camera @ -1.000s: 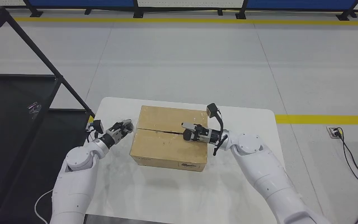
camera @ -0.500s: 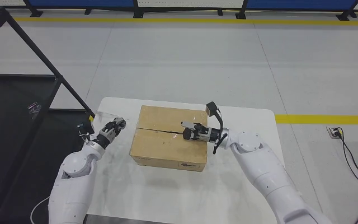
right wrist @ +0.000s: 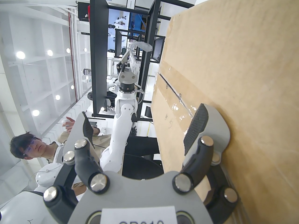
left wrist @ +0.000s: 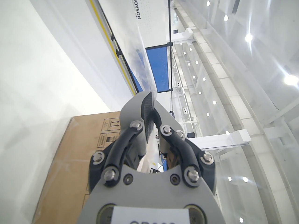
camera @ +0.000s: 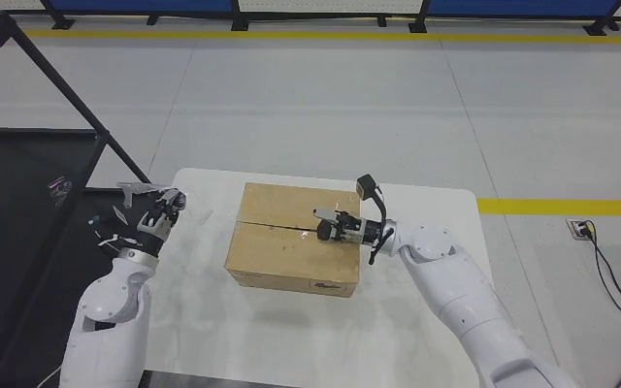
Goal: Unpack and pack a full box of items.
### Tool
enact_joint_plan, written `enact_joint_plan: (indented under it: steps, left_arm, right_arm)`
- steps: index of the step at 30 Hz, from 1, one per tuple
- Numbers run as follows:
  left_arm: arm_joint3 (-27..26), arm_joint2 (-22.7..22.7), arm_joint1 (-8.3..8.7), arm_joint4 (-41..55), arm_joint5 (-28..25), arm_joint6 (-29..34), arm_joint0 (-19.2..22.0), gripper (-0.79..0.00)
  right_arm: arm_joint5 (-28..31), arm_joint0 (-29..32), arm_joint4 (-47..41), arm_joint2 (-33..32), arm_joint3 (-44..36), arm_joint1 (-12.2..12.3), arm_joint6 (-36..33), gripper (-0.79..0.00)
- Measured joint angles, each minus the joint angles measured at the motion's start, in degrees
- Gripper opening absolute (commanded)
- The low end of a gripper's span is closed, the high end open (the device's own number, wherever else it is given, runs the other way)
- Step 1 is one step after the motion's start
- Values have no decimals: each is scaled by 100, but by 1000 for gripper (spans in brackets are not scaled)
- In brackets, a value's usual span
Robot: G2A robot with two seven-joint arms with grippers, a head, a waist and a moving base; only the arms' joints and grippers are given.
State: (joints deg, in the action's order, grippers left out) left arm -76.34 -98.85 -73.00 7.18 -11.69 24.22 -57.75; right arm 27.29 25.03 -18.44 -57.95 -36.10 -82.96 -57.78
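**Cardboard box closed, tape strip held clear**

Cardboard is filling the middle of the white table [camera: 427, 291]: the box [camera: 296, 238] is sitting squarely there with both top flaps lying flat and meeting along the centre seam [camera: 277, 226]. In the right wrist view, glossy scraps of tape are showing along part of that seam [right wrist: 174, 94], so it is probably not fully free yet.

The right gripper [camera: 320, 231] is hovering low over the lid beside the seam with its fingers spread wide and nothing between them. One finger [right wrist: 201, 127] is lying against the cardboard or just above it; which of the two is hard to tell.

Well apart, over the table's left edge, the left gripper [camera: 158, 206] is pinching a clear tape strip [camera: 199, 214], its fingers closed tightly on the film. The strip's loose length [left wrist: 140, 54] is trailing out beyond the fingertips.

Unpacking looks to be at its very start, with the flaps not yet lifted.

What could go wrong from here:
- The sticky film may be clinging to the finger pads, so it might not drop when the fingers part.
- The loose end could swing and stick to the arm or the table.
- Leftover tape may be holding the flaps, so a pull could drag the whole box.
- A finger bearing on the lid would be pinning the flap shut.
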Motion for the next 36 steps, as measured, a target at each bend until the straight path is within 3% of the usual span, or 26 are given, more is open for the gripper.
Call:
enact_joint_plan:
  steps: [5, 12, 18, 22, 26, 30, 34, 36]
  left_arm:
    - [-794, 20, 9, -29, -85, -78, -417, -785]
    - [-1562, 162, 15, -68, -207, -117, -810, -785]
    - [-1828, 333, 21, -2, -107, -56, -787, -785]
    - [-1993, 427, 21, -6, 126, -203, -711, -785]
    - [-2206, 554, 14, -918, 93, -867, -792, -785]
    - [-2201, 554, 14, -795, 89, -809, -793, -785]
    - [-2204, 555, 13, -771, 96, -818, -798, -785]
    - [-2265, 585, 1, -616, 171, -889, -829, -785]
  right_arm:
    - [-323, -36, -60, -68, 185, -11, 640, 0]
    - [-209, 7, 1, -45, 96, -11, 498, 0]
    - [700, 526, 122, -234, -917, 56, 1144, 0]
    - [750, 602, 91, -297, -1002, 72, 1244, 0]
    - [745, 596, 93, -293, -995, 71, 1233, 0]
    - [733, 610, 112, -288, -1016, 72, 1252, 0]
    - [583, 745, 896, -227, -1414, 111, 1806, 0]
    - [518, 832, 1836, -127, -1883, 141, 2388, 0]
